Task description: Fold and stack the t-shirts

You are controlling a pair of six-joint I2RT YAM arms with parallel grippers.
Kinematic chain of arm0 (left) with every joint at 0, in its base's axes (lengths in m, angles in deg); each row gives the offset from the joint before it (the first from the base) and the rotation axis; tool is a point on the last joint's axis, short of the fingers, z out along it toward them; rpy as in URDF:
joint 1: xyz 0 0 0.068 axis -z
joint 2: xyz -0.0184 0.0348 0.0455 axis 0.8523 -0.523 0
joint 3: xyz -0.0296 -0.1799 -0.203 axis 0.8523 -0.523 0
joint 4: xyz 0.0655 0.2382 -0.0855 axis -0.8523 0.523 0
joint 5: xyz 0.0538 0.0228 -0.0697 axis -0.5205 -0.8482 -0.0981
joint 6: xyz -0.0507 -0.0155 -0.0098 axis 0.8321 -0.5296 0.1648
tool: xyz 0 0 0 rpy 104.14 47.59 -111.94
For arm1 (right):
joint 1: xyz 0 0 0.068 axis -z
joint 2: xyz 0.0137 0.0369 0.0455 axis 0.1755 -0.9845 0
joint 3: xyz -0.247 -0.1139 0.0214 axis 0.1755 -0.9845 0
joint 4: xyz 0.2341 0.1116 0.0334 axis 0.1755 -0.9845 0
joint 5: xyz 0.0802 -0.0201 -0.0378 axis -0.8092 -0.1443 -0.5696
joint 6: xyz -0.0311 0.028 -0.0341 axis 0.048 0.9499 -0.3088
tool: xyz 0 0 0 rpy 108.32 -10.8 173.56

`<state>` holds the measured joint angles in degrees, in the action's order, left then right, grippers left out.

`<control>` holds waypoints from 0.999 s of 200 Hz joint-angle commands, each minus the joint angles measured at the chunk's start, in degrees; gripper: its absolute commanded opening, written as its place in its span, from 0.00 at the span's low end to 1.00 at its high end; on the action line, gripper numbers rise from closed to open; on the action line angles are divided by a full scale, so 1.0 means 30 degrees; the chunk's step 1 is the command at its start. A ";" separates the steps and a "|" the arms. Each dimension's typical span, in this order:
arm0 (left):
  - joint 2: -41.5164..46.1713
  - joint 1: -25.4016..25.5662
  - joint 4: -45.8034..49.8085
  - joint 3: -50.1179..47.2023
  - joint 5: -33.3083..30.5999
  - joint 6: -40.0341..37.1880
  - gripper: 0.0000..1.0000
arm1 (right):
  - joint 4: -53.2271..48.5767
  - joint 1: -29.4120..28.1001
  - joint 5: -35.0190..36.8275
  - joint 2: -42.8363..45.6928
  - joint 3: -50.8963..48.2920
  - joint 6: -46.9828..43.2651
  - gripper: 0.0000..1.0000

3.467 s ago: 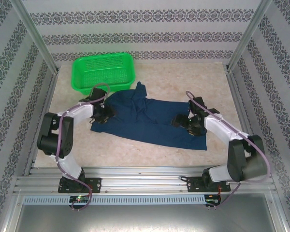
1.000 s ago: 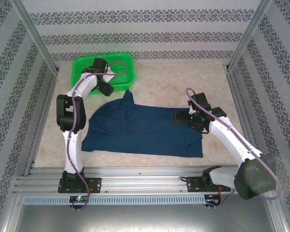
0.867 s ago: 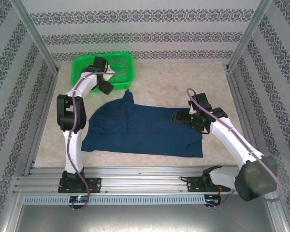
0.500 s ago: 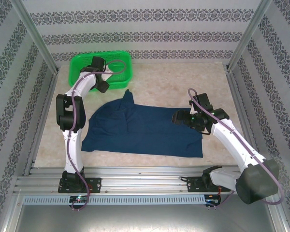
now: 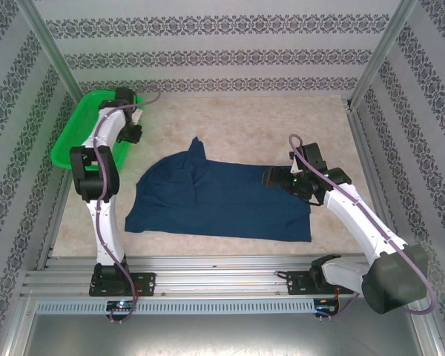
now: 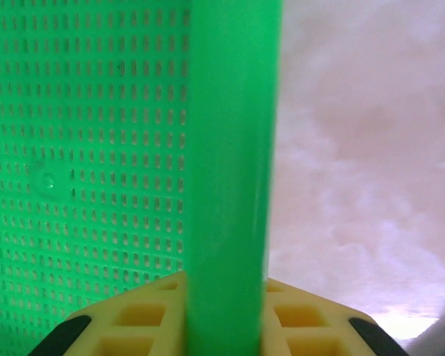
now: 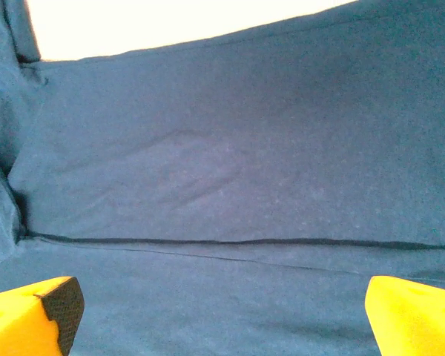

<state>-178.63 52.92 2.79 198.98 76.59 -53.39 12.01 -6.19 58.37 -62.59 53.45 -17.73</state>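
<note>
**Basket gripped by the rim at the side, shirt waiting in the middle**

Patterned wall panels (image 5: 222, 44) close in a pale, marbled table (image 5: 297, 119), and most of that surface is bare. That suits a job needing room to spread cloth.

At the middle of the overhead frame lies the navy t-shirt (image 5: 222, 196). It is mostly flat, with one bunched point sticking up toward upper centre. No print shows on the upturned side. It is only partly folded, so the task looks to be at an early stage.

At upper left, hard against the side wall, sits the green mesh basket (image 5: 69, 142), apparently tipped. It lies well apart from the shirt. I judge it is being kept there to keep the folding area free.

The left gripper (image 6: 226, 315) is at the basket. In its wrist view the green rim runs straight up between the yellow fingers (image 6: 144, 322), which press it from both sides. That is a closed pinch on the rim, a sensible hold for dragging a light basket.

The right gripper (image 7: 222, 311) hovers over the shirt's right part with its jaws spread as wide as they go and nothing in them. Its wrist view looks down on a straight crease line in the cloth. The wide stance suits coming down onto fabric, probably to take an edge for the next fold.
</note>
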 commanded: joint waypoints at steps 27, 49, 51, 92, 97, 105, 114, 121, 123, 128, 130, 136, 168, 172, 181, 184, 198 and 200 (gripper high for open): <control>-0.1047 -0.0548 0.3198 0.3909 0.1499 0.3388 0.20 | 0.0660 -0.0338 -0.0298 -0.0320 -0.0241 0.0424 0.98; -0.1897 -0.0614 0.3331 0.5414 0.1826 0.3400 0.39 | 0.0634 -0.0421 -0.0226 -0.0240 -0.0292 0.0409 0.98; -0.1947 -0.0614 0.3360 0.5568 0.1902 0.3398 0.42 | 0.0628 -0.0426 -0.0215 -0.0234 -0.0313 0.0409 0.98; -0.1062 -0.0350 0.3136 0.7189 0.3289 0.4906 0.81 | -0.0209 0.0288 0.0122 -0.0332 -0.0260 0.0528 0.98; -0.0750 -0.0211 0.3120 0.7251 0.3357 0.5129 0.83 | -0.0362 0.0538 0.0112 -0.0460 -0.0195 0.0506 0.98; -0.0318 0.0048 0.3188 0.7276 0.3715 0.5581 0.85 | -0.0654 0.1005 0.0022 -0.0741 -0.0047 0.0482 0.98; 0.0195 0.0441 0.3203 0.7090 0.4321 0.5930 0.85 | -0.0941 0.1764 -0.0309 -0.1200 0.0145 0.0416 0.98; 0.0720 0.0902 0.3160 0.6758 0.4553 0.6164 0.85 | -0.1074 0.2295 -0.0653 -0.1609 0.0266 0.0378 0.98; 0.0794 0.1061 0.3112 0.6607 0.4664 0.6194 0.85 | -0.1109 0.2494 -0.0739 -0.1697 0.0303 0.0343 0.98; 0.1124 0.1466 0.2933 0.6152 0.4846 0.6134 0.85 | -0.1151 0.2918 -0.0982 -0.2072 0.0377 0.0247 0.98; 0.1247 0.1642 0.2843 0.5936 0.4862 0.6089 0.85 | -0.1158 0.3067 -0.1078 -0.2208 0.0418 0.0215 0.98; 0.1615 0.2133 0.2565 0.5264 0.4868 0.6037 0.86 | -0.1203 0.3498 -0.1294 -0.2626 0.0549 0.0049 0.98; 0.2442 0.3704 0.0379 0.1109 0.7205 0.7494 0.79 | -0.1739 0.5011 -0.1310 -0.5049 0.1856 -0.0713 0.98; 0.2424 0.3765 0.0114 0.0617 0.7372 0.7882 0.77 | -0.1739 0.5134 -0.1256 -0.5310 0.1975 -0.0826 0.98; 0.2445 0.3863 -0.0615 -0.0496 0.7731 0.8551 0.73 | -0.1688 0.5375 -0.1002 -0.5881 0.2282 -0.0951 0.98; 0.2461 0.3890 -0.0921 -0.0810 0.7847 0.8700 0.72 | -0.1710 0.5421 -0.0888 -0.6065 0.2396 -0.1006 0.98; 0.2408 0.3898 -0.2188 -0.2242 0.8025 0.9349 0.67 | -0.1717 0.5746 -0.0713 -0.6950 0.3031 -0.1201 0.97; 0.2388 0.3898 -0.2348 -0.2388 0.8059 0.9390 0.66 | -0.1673 0.5796 -0.0710 -0.7068 0.3140 -0.1231 0.97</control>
<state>-169.84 66.39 2.72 198.46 97.42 -31.69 8.27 9.86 55.60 -80.49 59.11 -19.02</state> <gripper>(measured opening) 0.700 0.977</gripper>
